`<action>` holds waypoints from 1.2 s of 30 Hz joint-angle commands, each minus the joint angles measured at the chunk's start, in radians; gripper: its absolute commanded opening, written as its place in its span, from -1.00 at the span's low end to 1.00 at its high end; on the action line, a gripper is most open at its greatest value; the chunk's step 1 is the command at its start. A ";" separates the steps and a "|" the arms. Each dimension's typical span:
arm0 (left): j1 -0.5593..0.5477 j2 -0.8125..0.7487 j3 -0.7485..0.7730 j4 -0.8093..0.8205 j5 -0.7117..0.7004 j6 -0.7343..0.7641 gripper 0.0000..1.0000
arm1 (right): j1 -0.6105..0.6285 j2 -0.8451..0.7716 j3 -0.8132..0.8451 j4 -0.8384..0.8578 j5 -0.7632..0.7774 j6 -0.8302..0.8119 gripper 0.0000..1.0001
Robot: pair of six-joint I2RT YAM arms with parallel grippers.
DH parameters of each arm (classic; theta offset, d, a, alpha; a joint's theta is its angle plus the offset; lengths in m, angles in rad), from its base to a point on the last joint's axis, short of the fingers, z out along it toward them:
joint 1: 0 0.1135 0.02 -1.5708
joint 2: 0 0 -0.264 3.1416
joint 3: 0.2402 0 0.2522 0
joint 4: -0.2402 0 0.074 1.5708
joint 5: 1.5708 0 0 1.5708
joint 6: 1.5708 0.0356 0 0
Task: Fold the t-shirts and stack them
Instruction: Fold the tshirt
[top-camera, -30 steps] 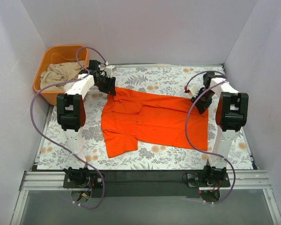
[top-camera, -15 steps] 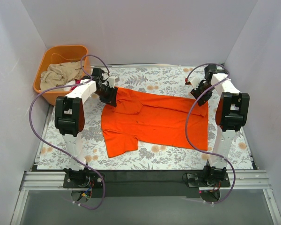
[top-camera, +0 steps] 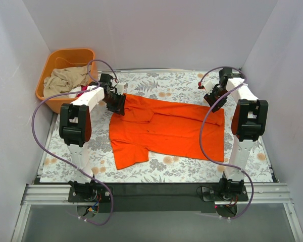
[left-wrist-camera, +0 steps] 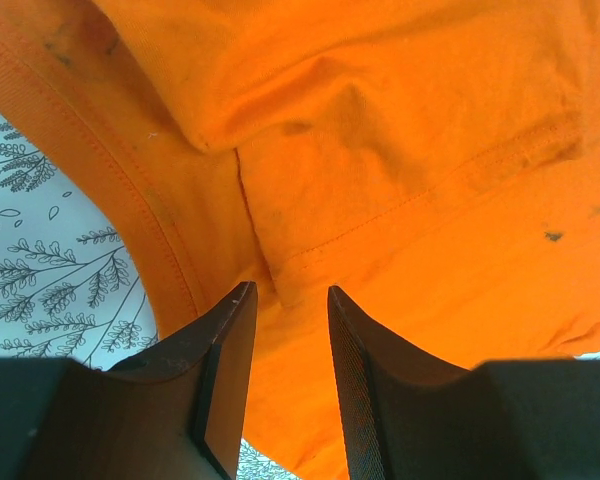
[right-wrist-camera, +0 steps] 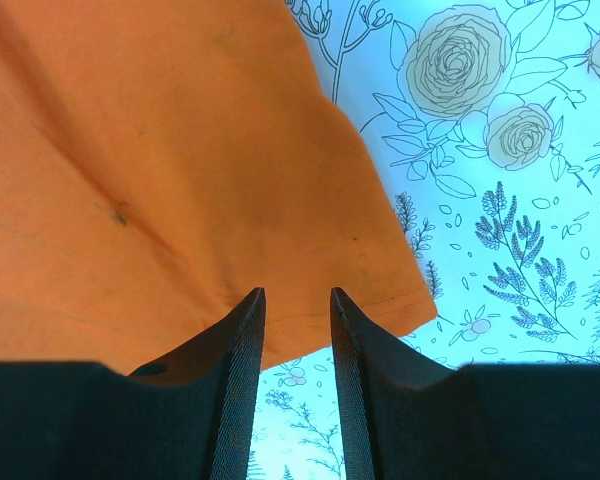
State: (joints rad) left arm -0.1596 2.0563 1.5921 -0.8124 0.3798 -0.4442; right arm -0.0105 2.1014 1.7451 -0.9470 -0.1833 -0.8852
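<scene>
A bright orange-red t-shirt (top-camera: pixel 164 128) lies spread on the floral tablecloth (top-camera: pixel 177 85), one sleeve pointing to the near left. My left gripper (top-camera: pixel 117 105) hovers open over the shirt's far-left sleeve seam (left-wrist-camera: pixel 300 270); nothing is between the jaws. My right gripper (top-camera: pixel 215 105) is open above the shirt's far-right hem corner (right-wrist-camera: pixel 380 290), with the hem edge between and under the fingers (right-wrist-camera: pixel 235 350). A beige garment (top-camera: pixel 65 80) lies crumpled in the orange tub.
The rigid orange plastic tub (top-camera: pixel 53 63) stands at the far left corner, partly off the cloth. Grey walls close in on three sides. A black rail (top-camera: pixel 156 190) carries the arm bases at the near edge. Purple cables loop from each arm.
The left gripper shifted slightly toward the near side, still above the shirt. The right gripper shifted slightly toward the far-right shirt corner. The shirt itself has not moved.
</scene>
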 commanded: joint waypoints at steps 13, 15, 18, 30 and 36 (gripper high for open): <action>-0.017 0.022 -0.030 -0.001 -0.024 -0.031 -0.34 | 0.003 0.008 0.021 -0.019 -0.007 0.003 -0.32; -0.018 0.022 -0.038 -0.001 -0.032 -0.031 -0.34 | 0.003 0.009 0.021 -0.019 -0.008 0.003 -0.33; -0.018 0.021 -0.043 -0.002 -0.032 -0.031 -0.36 | 0.003 0.012 0.019 -0.019 -0.008 0.003 -0.32; -0.018 -0.061 -0.014 -0.033 0.022 -0.050 -1.00 | 0.003 0.025 0.008 -0.018 0.004 -0.003 -0.33; -0.018 -0.114 -0.020 -0.082 0.034 -0.057 -1.00 | 0.003 0.025 0.008 -0.018 0.005 -0.003 -0.33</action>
State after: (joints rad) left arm -0.1734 2.0624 1.5585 -0.8570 0.3859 -0.4934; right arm -0.0101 2.1292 1.7447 -0.9474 -0.1783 -0.8864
